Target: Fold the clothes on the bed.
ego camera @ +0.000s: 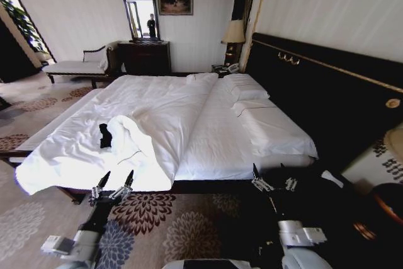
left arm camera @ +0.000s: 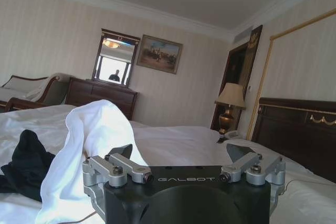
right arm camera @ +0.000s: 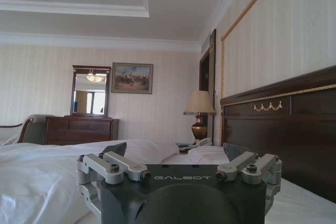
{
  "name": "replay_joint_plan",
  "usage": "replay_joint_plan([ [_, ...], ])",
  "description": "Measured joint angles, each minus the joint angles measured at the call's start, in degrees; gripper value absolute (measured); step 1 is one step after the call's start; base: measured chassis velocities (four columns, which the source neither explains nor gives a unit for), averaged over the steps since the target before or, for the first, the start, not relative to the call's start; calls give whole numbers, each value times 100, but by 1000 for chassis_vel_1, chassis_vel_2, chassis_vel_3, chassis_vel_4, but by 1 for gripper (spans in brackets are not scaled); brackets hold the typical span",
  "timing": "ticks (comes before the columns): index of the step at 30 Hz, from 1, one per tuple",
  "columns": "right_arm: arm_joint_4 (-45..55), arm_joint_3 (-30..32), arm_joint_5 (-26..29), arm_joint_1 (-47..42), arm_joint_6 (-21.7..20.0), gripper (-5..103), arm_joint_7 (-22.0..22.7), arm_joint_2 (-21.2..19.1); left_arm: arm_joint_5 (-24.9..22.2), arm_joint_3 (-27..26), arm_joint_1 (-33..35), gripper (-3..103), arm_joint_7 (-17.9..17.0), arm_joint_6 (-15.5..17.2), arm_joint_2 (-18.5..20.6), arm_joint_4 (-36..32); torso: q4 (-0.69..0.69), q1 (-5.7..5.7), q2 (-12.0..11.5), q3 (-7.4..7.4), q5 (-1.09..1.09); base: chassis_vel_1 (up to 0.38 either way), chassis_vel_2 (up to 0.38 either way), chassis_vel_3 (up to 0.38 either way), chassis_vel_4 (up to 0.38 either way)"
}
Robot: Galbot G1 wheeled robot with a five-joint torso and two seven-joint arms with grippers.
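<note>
Left tool [ego camera: 113,184]: fingers spread, at the bed's [ego camera: 220,137] near edge.
Right tool [ego camera: 272,182]: fingers spread, at the same edge.
Clothes [ego camera: 105,135]: bunched black, beside a raised duvet [ego camera: 135,143] fold.

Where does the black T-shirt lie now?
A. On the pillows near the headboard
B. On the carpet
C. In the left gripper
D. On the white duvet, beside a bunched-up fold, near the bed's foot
D: the T-shirt lies crumpled on the duvet against a raised fold, beyond the open, empty left gripper.
</note>
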Motion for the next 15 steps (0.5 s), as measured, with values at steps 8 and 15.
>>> replay_joint_plan([
  [8, -2, -6, -48, -10, -2, 100, -19, 21, 16, 17, -16, 100, 2, -23, 0, 39, 0, 0, 0, 0, 0, -119, 121, 112, -119],
  [15, -3, -17, -86, -19, -1, 100, -59, 45, 17, 7, -7, 100, 2, -56, 4, 48, 0, 0, 0, 0, 0, -87, 87, 85, -91],
])
